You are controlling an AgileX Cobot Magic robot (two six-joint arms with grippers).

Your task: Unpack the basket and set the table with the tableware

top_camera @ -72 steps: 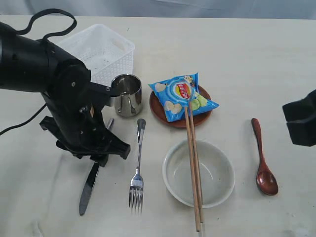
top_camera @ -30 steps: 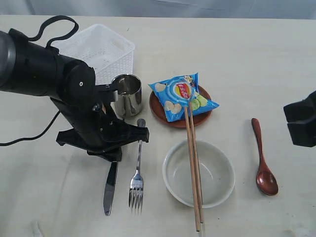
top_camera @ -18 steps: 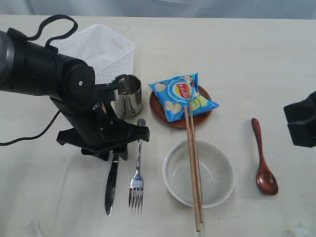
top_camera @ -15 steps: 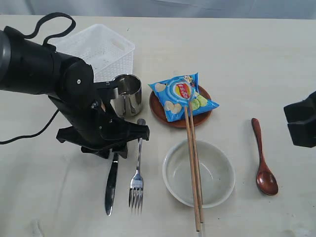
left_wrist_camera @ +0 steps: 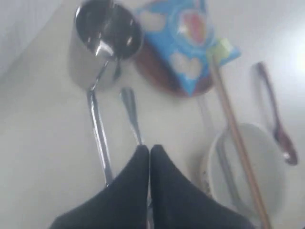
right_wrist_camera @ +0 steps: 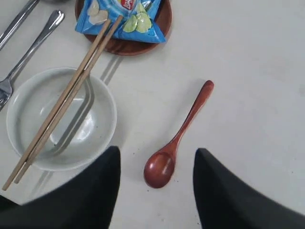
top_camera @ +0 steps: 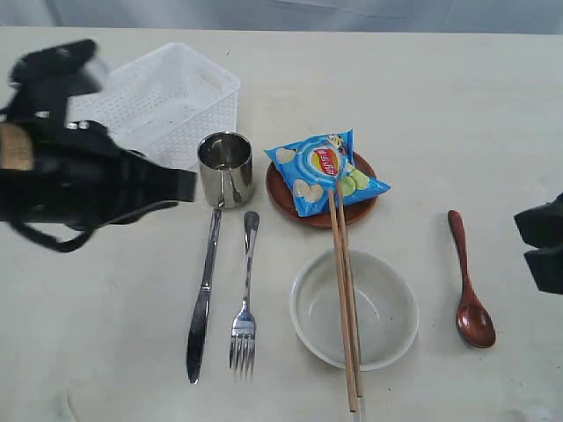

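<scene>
Left gripper: clenched, its two dark fingers pressed flat together with nothing between them, held above the table.
Right gripper: released, fingers spread wide and gripping nothing, also off the tabletop.
Knife: flat on the table, just ahead of the shut left tips and slightly to one side. One end lies close to the cup. It is not touched.
Fork: lies alongside the knife, straight ahead of the left tips, with its tines pointing away from the cup.
Cup: upright, farther ahead of the left jaws, past the near ends of the knife and fork.
Plate: just beside the cup, with a blue chips bag lying on it.
Bowl: ahead and to one side of the right jaws, apart from them.
Chopsticks: the pair lies across the bowl, one end up on the bag and the other past the bowl's rim.
Spoon: on the table under the gap between the right fingers, scoop end nearest them and handle pointing away. It is untouched.
Basket: just behind the cup, partly hidden by the left arm, and well apart from the right jaws.
</scene>
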